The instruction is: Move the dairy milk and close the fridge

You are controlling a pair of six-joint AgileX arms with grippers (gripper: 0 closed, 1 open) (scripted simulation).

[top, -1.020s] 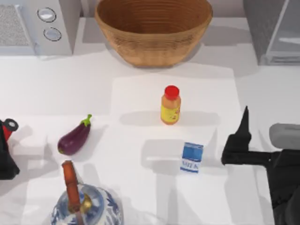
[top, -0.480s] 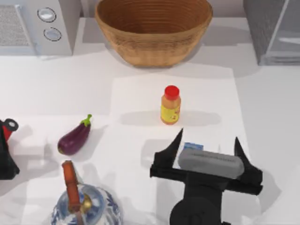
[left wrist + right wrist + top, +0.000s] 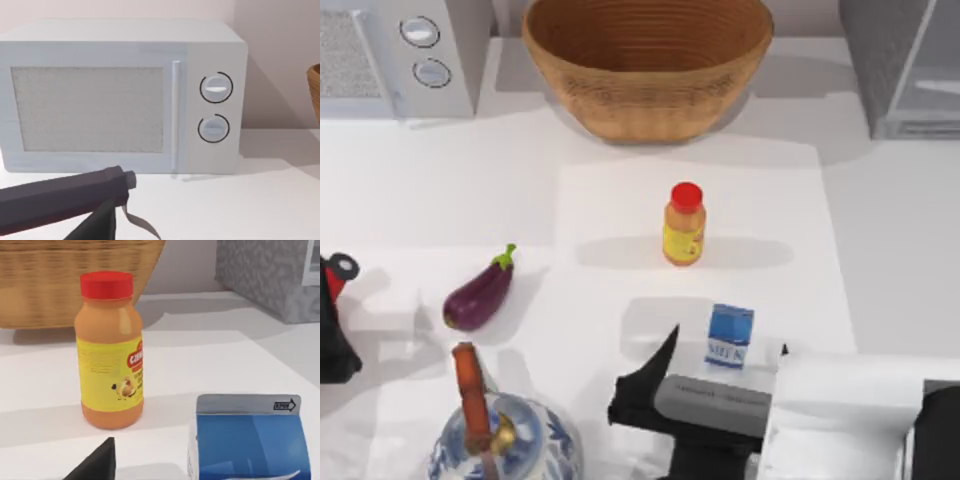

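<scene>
At the near edge of the bench (image 3: 920, 250), the right end effector (image 3: 720, 365) sits low in the top view, its dark fingers spread wide: one fingertip (image 3: 665, 342) rises to the left of the dairy milk (image 3: 730, 336), the other pokes up just right of the carton. The carton stands upright between the two tips, near the front of them, and seems not to be touched by either, though the gap on the right side is hard to judge. In the right wrist view the blue carton (image 3: 250, 442) fills the near corner with its grey folded top, and one dark fingertip (image 3: 100, 460) shows beside it.

Also near, toward the left, a blue-and-white teapot (image 3: 505, 440) with a brown handle stands at the bench's front. The left end effector (image 3: 332, 320) rests parked at the far left edge; whether its fingers are apart or together cannot be told.

A little farther back, a purple eggplant (image 3: 478, 295) lies tilted on the left half. Behind the milk and apart from it stands the orange-yellow bottle (image 3: 684, 225) with its red cap, upright on a paler white mat (image 3: 620, 200).

At the back, a woven basket (image 3: 648, 62) sits in the middle. The microwave (image 3: 405, 55), with two round knobs, occupies the back left corner, and the fridge (image 3: 900, 65) stands at the back right, its speckled grey side toward the basket and its pale door panel angled outward, open.
</scene>
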